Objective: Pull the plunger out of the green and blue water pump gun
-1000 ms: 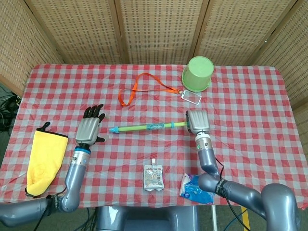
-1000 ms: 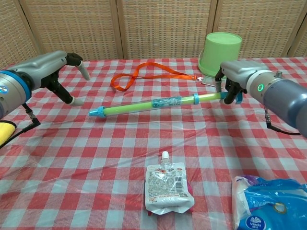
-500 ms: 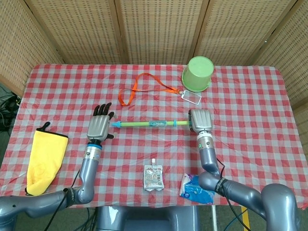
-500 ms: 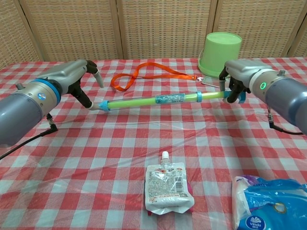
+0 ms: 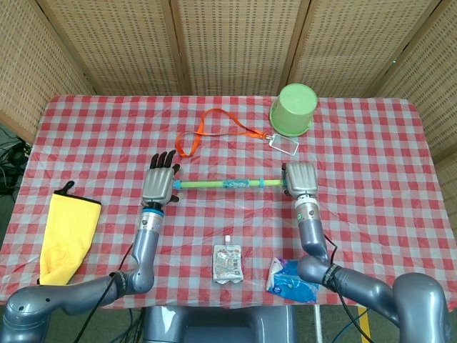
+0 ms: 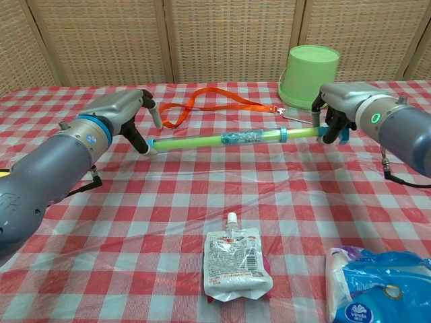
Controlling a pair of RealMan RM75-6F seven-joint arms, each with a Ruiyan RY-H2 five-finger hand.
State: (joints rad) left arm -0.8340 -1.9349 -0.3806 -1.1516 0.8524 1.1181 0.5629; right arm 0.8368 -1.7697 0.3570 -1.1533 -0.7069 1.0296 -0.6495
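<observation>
Left hand [image 6: 135, 116] brought in onto the nozzle end of the slim green-and-blue plastic water pump gun [image 6: 222, 140], fingers still open around it.
Plunger end gripped by right hand [image 6: 331, 108]; gun between both hands, pull not started.

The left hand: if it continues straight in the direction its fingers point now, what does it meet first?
The left hand points away from the robot, toward the orange lanyard. That loop looks like the first thing in line, though depth is hard to judge.
</observation>
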